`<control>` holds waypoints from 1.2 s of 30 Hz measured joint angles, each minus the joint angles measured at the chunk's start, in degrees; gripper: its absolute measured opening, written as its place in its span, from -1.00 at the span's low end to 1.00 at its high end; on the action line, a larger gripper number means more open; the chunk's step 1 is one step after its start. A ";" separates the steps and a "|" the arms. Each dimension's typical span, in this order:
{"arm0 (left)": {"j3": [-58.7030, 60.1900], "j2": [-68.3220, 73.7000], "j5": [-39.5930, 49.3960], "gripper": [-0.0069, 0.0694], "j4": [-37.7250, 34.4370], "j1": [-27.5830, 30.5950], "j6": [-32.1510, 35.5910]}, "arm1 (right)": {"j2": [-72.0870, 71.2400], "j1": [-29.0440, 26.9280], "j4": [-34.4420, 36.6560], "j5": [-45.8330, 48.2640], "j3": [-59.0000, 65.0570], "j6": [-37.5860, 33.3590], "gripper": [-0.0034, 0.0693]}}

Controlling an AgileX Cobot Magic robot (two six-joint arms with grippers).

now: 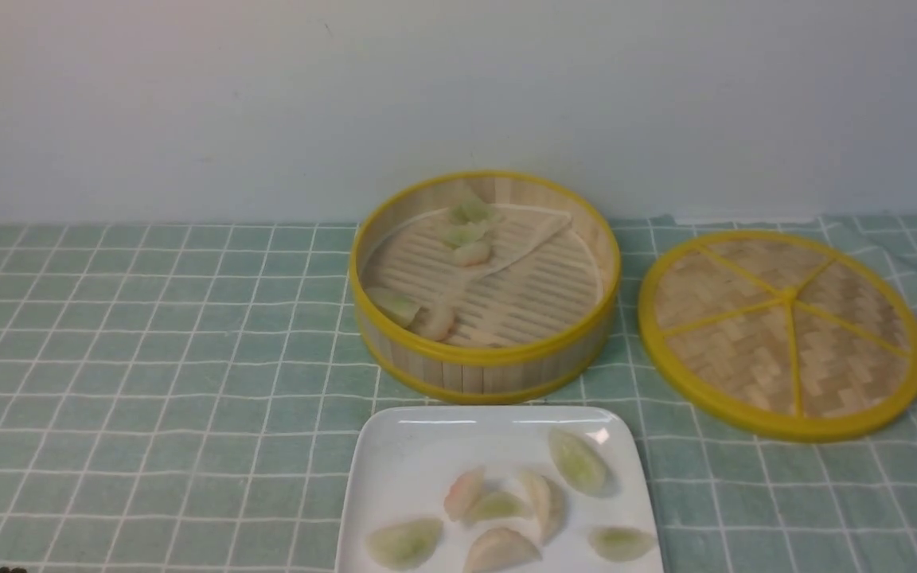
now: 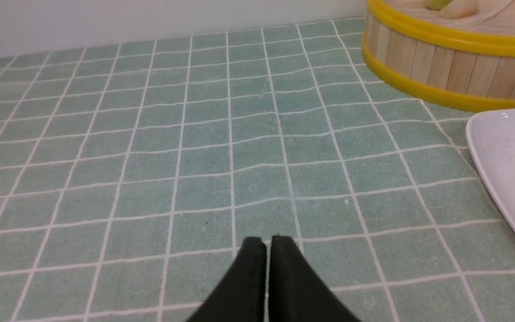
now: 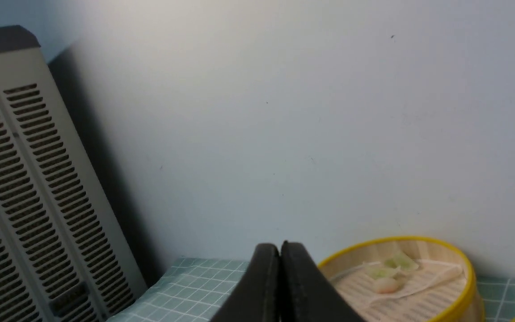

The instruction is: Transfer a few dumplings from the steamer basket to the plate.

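Dumplings (image 1: pixel 578 460): several on plate (image 1: pixel 403 454), lower centre; more in basket (image 1: pixel 484 354) just beyond its far edge. Bare cloth (image 1: pixel 148 358) fills left. Left gripper (image 2: pixel 266 243), right gripper (image 3: pixel 280 248): jaws together, empty.

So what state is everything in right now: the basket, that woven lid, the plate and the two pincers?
steamer basket: uncovered, a few dumplings inside.
woven lid: off, lying flat on the cloth beside the basket.
plate: holding several dumplings.
left pincer: shut, empty.
right pincer: shut, empty.
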 joint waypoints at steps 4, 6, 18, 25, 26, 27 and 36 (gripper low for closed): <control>0.00 0.00 0.00 -0.83 0.00 0.00 0.00 | 0.00 0.00 -1.80 -3.17 0.05 0.00 -0.94; 0.00 0.00 0.00 -0.83 0.00 0.00 0.00 | -0.05 0.00 -2.23 -4.48 0.05 -0.07 -0.94; 0.00 0.00 0.00 -0.83 0.00 0.00 0.00 | -0.07 0.05 15.44 -6.00 0.54 -27.70 -0.94; 0.00 0.00 0.00 -0.83 0.00 0.00 -0.05 | -0.07 -8.13 16.50 -6.91 4.24 -30.65 -0.94; 0.00 0.00 0.00 -0.83 0.00 0.00 -0.05 | -0.07 -8.78 16.50 -6.91 4.79 -30.71 -0.94; 0.00 0.00 0.00 -0.83 0.00 0.00 -0.05 | -0.07 -13.62 16.39 -6.91 7.12 -30.76 -0.94; 0.00 0.00 0.00 -0.83 0.00 0.00 -0.05 | -0.07 -35.53 15.38 -6.74 25.04 -31.05 -0.94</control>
